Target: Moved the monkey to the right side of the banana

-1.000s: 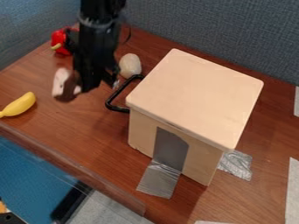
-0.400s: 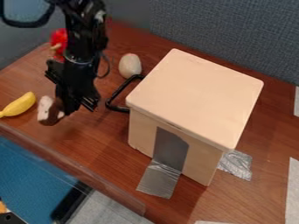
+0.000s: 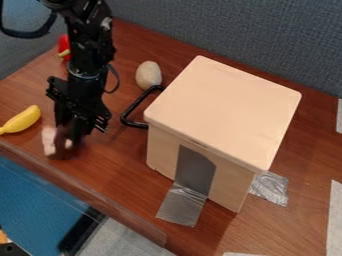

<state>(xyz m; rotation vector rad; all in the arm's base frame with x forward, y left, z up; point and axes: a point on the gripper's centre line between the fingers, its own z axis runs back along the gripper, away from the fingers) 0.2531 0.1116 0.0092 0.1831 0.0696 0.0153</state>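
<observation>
Loosening the black gripper around the brown-and-pale monkey, close on the right of the banana and slightly nearer the camera than the banana, presumably for a release there. Hanging the arm down from behind and to the right of the banana, likely for lowering the toy without brushing the fruit. Showing the monkey's pale part toward the banana and the brown part away from it, with a gap between toy and fruit, probably for setting down beside rather than against. Blurring around the monkey, so leaving contact with the table impossible to tell. Lying on its side, the banana serving as the fixed mark for the placing. Standing well to the right of the banana, the wooden box seemingly leaving room for the work, and turning a black handle bananaward. Nearing the end of the task, by judgement: probably needing just a finish to the grip's spreading and a straight lift. Risking a tipped monkey or a nudged banana with any sideways drag.
</observation>
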